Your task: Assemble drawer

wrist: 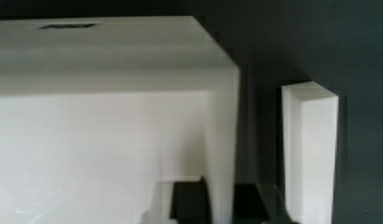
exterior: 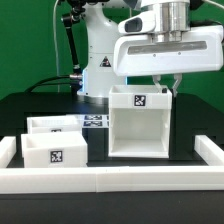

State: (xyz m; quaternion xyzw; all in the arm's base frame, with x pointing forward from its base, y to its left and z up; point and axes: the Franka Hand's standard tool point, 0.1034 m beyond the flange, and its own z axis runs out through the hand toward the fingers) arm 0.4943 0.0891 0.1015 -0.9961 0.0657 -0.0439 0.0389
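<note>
White plastic, boxy and tall, the drawer housing (exterior: 138,125) stood open-fronted near the middle of the black table (exterior: 195,128). The Panda arm's two-finger gripper (exterior: 166,84) was lowered over the housing's upper edge on the exterior view's right. The wrist view showed dark fingertips (wrist: 184,198) either side of a thin housing wall, clamped on it. Two small white tagged trays (exterior: 55,150) lay close together to the exterior view's left, with the flat marker board (exterior: 96,122) between them and the housing. The risk was that a hold on one thin wall, high and off-centre, could tilt or topple the housing if it were dragged. Room was tight. The long low white rim wall (exterior: 110,180) ran just in front and near on the right, so the freest table lay behind the housing and to its right.
</note>
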